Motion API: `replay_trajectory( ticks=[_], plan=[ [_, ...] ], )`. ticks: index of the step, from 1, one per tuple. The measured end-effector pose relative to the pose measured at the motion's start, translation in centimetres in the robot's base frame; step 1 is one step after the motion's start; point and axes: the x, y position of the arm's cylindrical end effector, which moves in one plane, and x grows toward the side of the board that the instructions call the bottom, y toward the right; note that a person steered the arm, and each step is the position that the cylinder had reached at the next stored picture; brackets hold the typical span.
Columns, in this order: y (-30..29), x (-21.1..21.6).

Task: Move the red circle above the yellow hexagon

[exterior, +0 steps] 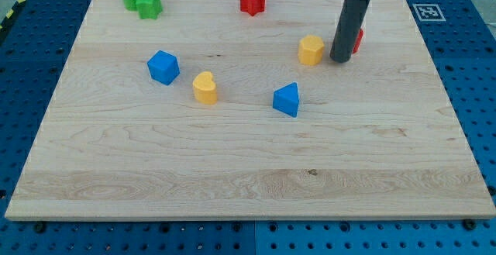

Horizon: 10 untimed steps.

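The red circle [359,39] is mostly hidden behind my rod; only a red sliver shows at the rod's right side. The yellow hexagon [311,50] sits just left of the rod, in the upper right part of the wooden board [248,170]. My tip [339,59] rests on the board between the two, close to the hexagon's right side and touching or nearly touching the red circle.
A red star-like block [252,1] is at the view's top centre. Two green blocks [140,0] sit together at the top left. A blue cube [163,67], a yellow heart [205,88] and a blue triangle [287,100] lie mid-board.
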Motion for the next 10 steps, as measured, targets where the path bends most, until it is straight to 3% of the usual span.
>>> replay_trajectory(
  ticks=[4, 7, 10],
  plan=[
    [7.7, -1.6],
    [5.4, -5.7],
    [0.9, -5.9]
  ],
)
